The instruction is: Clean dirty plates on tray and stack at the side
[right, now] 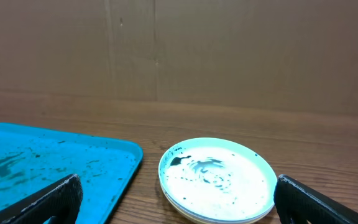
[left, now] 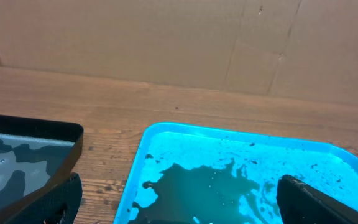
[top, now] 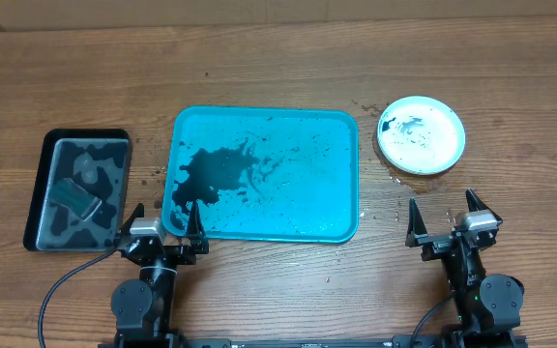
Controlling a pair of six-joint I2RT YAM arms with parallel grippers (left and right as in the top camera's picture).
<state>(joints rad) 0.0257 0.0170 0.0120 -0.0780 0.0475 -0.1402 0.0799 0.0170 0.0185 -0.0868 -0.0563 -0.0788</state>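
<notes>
The turquoise tray (top: 298, 208) lies mid-table and carries no plates, only a dark puddle (top: 216, 174) on its left half and black specks. The plates (top: 421, 135) sit stacked on the wood to the right of the tray. The top one is white with black smears (right: 207, 168), and a paler rim shows under it. My left gripper (top: 165, 215) hangs open at the tray's near left corner, its fingers (left: 58, 199) straddling the tray edge (left: 138, 180). My right gripper (top: 442, 208) stands open just short of the plate stack, holding nothing.
A smaller black tray (top: 39, 193) at the far left holds grey water and a sponge (top: 75, 198). Dark drips mark the wood around the plates (top: 399, 179). A cardboard wall (right: 179, 50) closes the far side.
</notes>
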